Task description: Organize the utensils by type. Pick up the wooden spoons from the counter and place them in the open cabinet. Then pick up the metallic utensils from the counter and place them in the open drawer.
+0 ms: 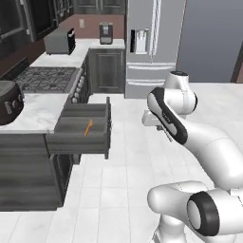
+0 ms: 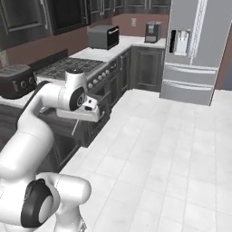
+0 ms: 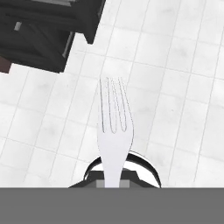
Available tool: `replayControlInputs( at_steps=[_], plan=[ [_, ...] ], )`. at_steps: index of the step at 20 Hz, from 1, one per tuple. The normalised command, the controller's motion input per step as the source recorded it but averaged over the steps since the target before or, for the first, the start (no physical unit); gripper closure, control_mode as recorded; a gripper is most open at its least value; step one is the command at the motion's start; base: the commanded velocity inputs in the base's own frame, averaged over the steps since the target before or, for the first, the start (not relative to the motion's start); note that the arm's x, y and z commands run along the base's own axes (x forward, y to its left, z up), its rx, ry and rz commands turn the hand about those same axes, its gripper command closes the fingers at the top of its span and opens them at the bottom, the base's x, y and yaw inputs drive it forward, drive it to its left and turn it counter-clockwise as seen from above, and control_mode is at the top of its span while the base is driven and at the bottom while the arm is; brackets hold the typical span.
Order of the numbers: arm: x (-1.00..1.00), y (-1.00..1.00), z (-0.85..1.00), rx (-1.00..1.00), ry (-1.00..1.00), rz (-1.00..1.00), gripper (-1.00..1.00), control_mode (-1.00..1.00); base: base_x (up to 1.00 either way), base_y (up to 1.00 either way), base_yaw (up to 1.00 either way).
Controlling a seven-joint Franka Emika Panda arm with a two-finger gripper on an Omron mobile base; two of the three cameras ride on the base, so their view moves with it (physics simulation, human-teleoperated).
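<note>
A silver-white fork (image 3: 114, 131) is being held between the closed-down fingers of the end effector (image 3: 113, 181), its tines pointing away from the hand over the pale tiled floor (image 3: 175, 87) in the hand view. In the left base view the open drawer (image 1: 80, 130) is standing pulled out below the marble table (image 1: 33, 114), and the orange-handled utensil (image 1: 88, 127) is already lying inside it. The arm's hand (image 1: 159, 121) is being carried in mid-air to the right of the drawer front, apart from it. The step in hand is judged to be the last of the metallic pieces being brought to the drawer. For the next move, the fork would need to be swung over the drawer's grey inside, lowered clear of the front panel and the orange-handled piece, and only then let go. The stove (image 1: 47, 78) and the fridge (image 1: 152, 42) are being left well clear.
</note>
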Motion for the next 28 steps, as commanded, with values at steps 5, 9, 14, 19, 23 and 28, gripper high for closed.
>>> replayControlInputs(
  at_steps=[5, 9, 14, 19, 23, 28],
  plan=[
    [0.0, 0.0, 0.0, 0.0, 0.0, 0.0, 1.0, 1.0, 0.11, 0.89, -0.12],
    [0.0, 0.0, 0.0, 0.0, 0.0, 0.0, 1.0, 1.0, 0.55, 0.75, -0.25],
    [0.0, 0.0, 0.0, 0.0, 0.0, 0.0, 1.0, 1.0, 0.5, 0.53, -0.34],
    [0.0, 0.0, 0.0, 0.0, 0.0, 0.0, 1.0, 1.0, 0.49, 0.33, -0.29],
    [0.0, 0.0, 0.0, 0.0, 0.0, 0.0, 1.0, 1.0, 0.29, 0.47, -0.15],
    [0.0, 0.0, 0.0, 0.0, 0.0, 0.0, 1.0, 1.0, 0.45, 0.5, 0.0]
  ],
)
